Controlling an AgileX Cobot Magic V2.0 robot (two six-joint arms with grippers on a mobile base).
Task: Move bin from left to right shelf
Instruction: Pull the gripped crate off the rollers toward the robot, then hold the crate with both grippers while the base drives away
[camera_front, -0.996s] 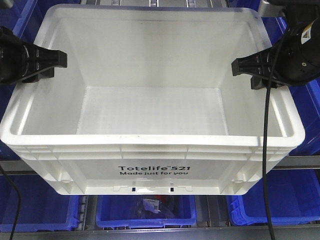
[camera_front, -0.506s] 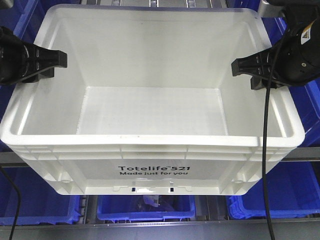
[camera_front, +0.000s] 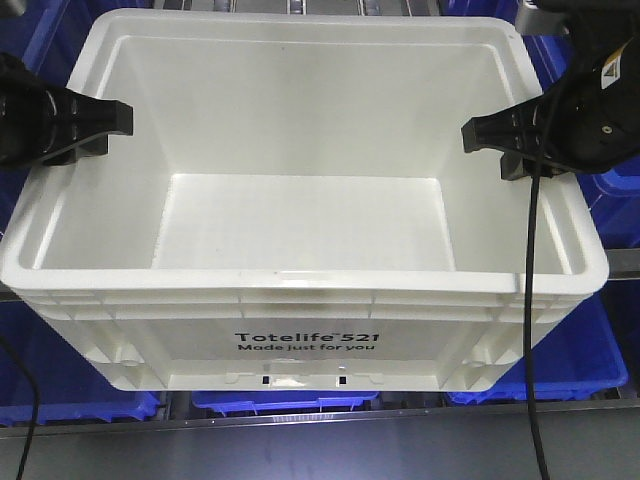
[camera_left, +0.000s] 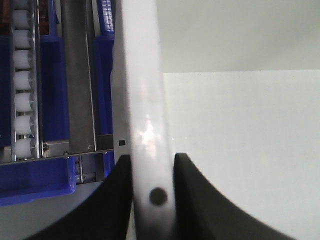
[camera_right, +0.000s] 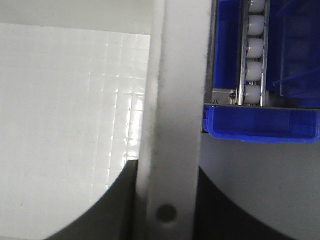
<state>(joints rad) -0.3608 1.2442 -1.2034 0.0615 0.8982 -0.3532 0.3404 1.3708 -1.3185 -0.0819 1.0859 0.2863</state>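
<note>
My left end effector (camera_front: 88, 130) is clamped on the left rim of the bin (camera_front: 150, 345), and my right end effector (camera_front: 515, 140) is clamped on its right rim, roughly opposite. In the left wrist view my two black fingers (camera_left: 112, 205) press against either side of the white rim, one outside the wall and one inside, with a small dark dot (camera_left: 158, 196) on the rim between them. The right wrist view shows the same hold: dark fingers (camera_right: 122, 205) flank the rim and a dark dot (camera_right: 166, 213) sits on it between them. The bin is upright and level in front of me, filling most of the front view, with nothing inside it. Its black print (camera_front: 305, 342) on the near wall faces the camera. I cannot tell whether its base rests on anything. Blue bins (camera_front: 590, 365) show below and beside it, and a grey rail (camera_front: 320, 440) crosses beneath the near wall. A roller track (camera_left: 22, 85) runs just outside the left wall, beside a grey metal post (camera_left: 75, 75). Another roller track (camera_right: 252, 50) lies outside the right wall, over a blue bin edge (camera_right: 260, 122). A black cable (camera_front: 530, 300) hangs from my right arm across the bin's right front corner.
</note>
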